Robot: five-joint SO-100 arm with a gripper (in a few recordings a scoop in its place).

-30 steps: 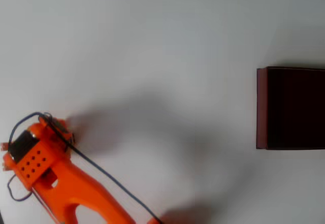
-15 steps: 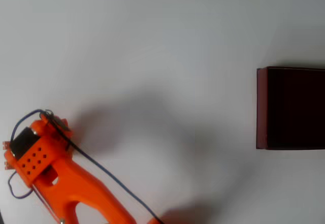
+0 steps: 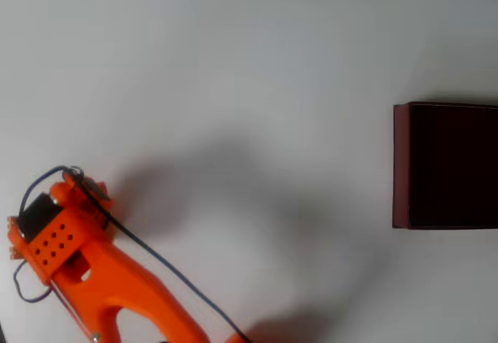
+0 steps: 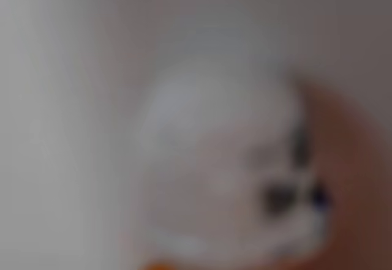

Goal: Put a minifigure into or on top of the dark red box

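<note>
- The orange arm [image 3: 93, 273] is seen in the overhead view at the lower left of the white table [image 3: 233, 71], w/ a dark cable [image 3: 156, 259] running along it.
- The fingertips cannot be made out in the overhead view, as they are hidden under the wrist; how far the gripper is open cannot be told.
- In the wrist view, a white rounded shape w/ dark marks is seen very close to the lens and strongly blurred; it is taken to be the minifigure [image 4: 226, 178].
- An orange-brown blurred surface [image 4: 358, 184] is seen just beside it on the right, prob. part of the gripper; whether it touches the figure cannot be judged.
- The dark red box [image 3: 445, 166] is placed at the right edge of the overhead view, well apart from the arm; its inside is very dark and is cut by the picture edge.
- Count: 1 arm, 1 box, 1 minifigure.
</note>
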